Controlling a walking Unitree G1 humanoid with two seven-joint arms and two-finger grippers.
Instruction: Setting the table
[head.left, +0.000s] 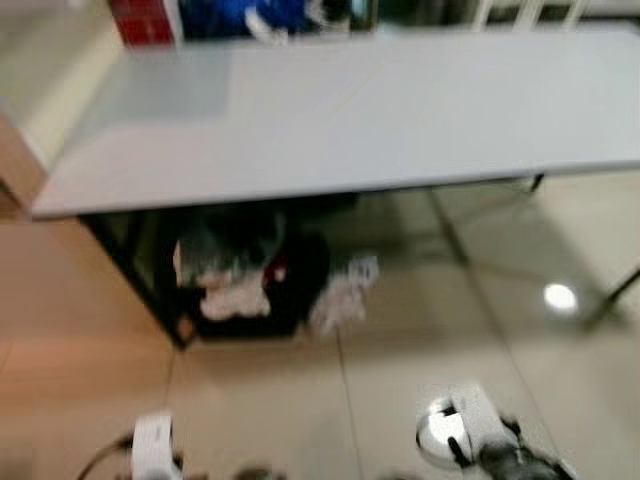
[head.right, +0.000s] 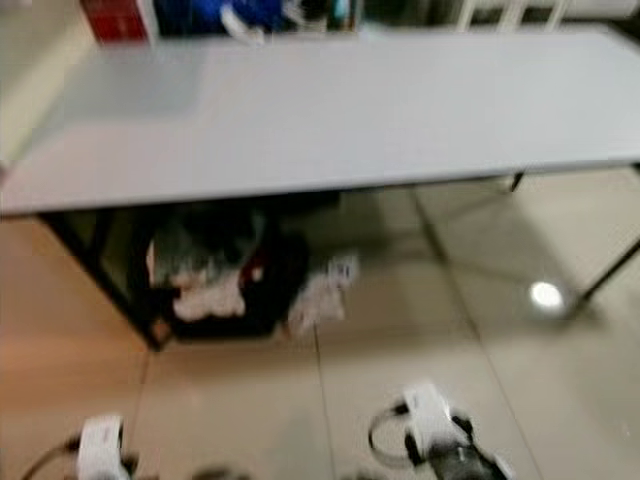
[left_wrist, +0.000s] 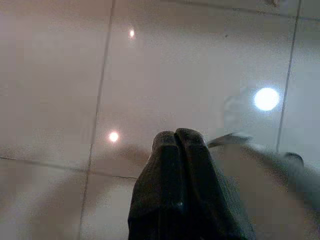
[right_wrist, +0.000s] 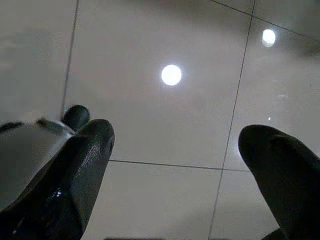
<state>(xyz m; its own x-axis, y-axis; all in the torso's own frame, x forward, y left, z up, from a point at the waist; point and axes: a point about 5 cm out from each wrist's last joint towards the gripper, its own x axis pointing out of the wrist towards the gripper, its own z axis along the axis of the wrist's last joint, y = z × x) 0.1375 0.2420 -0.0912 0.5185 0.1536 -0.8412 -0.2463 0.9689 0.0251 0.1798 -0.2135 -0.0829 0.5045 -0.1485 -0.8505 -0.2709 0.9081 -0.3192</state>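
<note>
**Robot stands before a long grey table, both arms hanging low**

The head views are blurred. At the far left, beyond the table's far edge, stands a red box (head.left: 142, 20), and just right of it lies something blue with white patches (head.left: 265, 14); neither can be made out more closely.

The grey table (head.left: 400, 110) runs across the upper part of the scene from left to right, on thin black legs. A slightly darker rectangular patch shows on its far left part; otherwise its top is a plain grey surface.

Under the table's left half, on the glossy tiled floor (head.left: 260, 400), sits a dark container (head.left: 250, 280) stuffed with crumpled cloth or bags in white, pink and dark tones. Just right of it, on the floor, lies a white crumpled item (head.left: 345, 292). Further right a ceiling light is mirrored in the tiles.

At the near edge, the left arm (head.left: 152, 448) hangs low on the left and the right arm (head.left: 470, 430) low on the right, both well short of the table.

The left gripper (left_wrist: 178, 145) points down at bare tiles with its two black fingers pressed together, grasping nothing. The right gripper (right_wrist: 175, 145) also faces the tiles, its fingers spread wide apart with nothing between them.
</note>
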